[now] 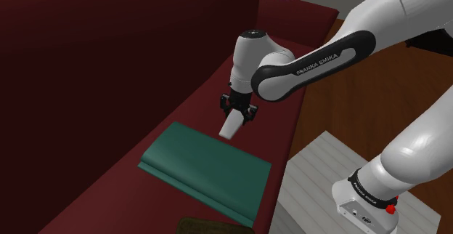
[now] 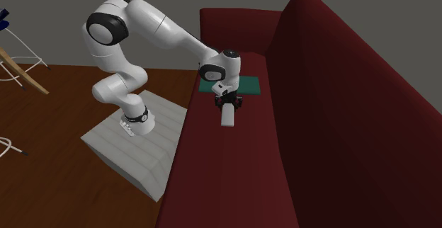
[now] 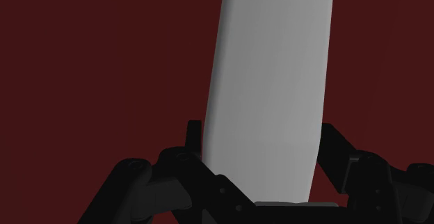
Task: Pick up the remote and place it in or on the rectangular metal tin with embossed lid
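Observation:
A plain white, elongated remote [image 1: 231, 128] is clasped at its near end by my black gripper [image 1: 238, 110], which is shut on it. It sits low over the dark red sofa seat [image 1: 123, 174], just past the far edge of a flat teal-green rectangular book [image 1: 207, 171]. I cannot tell whether the remote touches the cushion. In the wrist view the remote [image 3: 271, 90] runs straight out from between the fingers [image 3: 195, 133] of my gripper [image 3: 264, 149], over red upholstery. The second exterior view shows the gripper [image 2: 227, 103], the remote [image 2: 228, 116] and the book [image 2: 249, 85] behind them.
The sofa's tall backrest [image 1: 109, 43] rises beside the seat. A dark brown object [image 1: 210, 227] lies at the shoulder view's bottom edge, near the book. My grey box stand [image 2: 134, 149] rests on a wooden floor [image 2: 42, 163]. Thin furniture legs [image 2: 21, 71] stand far off.

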You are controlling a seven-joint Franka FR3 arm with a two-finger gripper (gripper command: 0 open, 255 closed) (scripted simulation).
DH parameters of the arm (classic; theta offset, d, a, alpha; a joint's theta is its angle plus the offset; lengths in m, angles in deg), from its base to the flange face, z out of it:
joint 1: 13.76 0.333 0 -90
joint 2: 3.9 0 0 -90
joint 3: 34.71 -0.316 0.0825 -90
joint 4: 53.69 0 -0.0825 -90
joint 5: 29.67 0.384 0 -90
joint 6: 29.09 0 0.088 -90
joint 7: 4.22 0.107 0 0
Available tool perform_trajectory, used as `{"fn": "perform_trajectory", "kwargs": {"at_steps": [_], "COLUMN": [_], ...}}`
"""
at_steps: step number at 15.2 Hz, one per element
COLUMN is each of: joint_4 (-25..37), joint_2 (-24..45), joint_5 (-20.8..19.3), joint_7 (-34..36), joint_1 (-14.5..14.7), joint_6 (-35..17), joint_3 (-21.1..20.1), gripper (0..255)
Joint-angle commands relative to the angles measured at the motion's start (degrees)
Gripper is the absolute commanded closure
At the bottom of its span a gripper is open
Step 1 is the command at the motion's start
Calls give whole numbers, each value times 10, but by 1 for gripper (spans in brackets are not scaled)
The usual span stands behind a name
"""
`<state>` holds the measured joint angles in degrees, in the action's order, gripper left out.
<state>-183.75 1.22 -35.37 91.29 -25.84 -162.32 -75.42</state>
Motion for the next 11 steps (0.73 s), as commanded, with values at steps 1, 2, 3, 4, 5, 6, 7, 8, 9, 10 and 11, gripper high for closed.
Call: {"fn": "perform_trajectory", "kwargs": {"at_steps": [1, 2, 3, 4, 5, 6, 7, 8, 9, 10, 11], "joint_4": [0, 0, 0, 0, 0, 0, 0, 2, 5, 8, 11], "joint_2": [0, 0, 0, 0, 0, 0, 0, -6, -13, -19, -25], "joint_5": [0, 0, 0, 0, 0, 0, 0, 6, 12, 18, 24], "joint_7": [0, 0, 0, 0, 0, 0, 0, -4, -9, -13, -17], "joint_1": [0, 0, 0, 0, 0, 0, 0, -1, -2, -3, -3], "joint_6": [0, 0, 0, 0, 0, 0, 0, 7, 14, 21, 29], "joint_3": [0, 0, 0, 0, 0, 0, 0, -1, -2, -2, -3], "gripper": [255, 255, 255, 255, 255, 255, 255, 255, 255, 255, 255]}}
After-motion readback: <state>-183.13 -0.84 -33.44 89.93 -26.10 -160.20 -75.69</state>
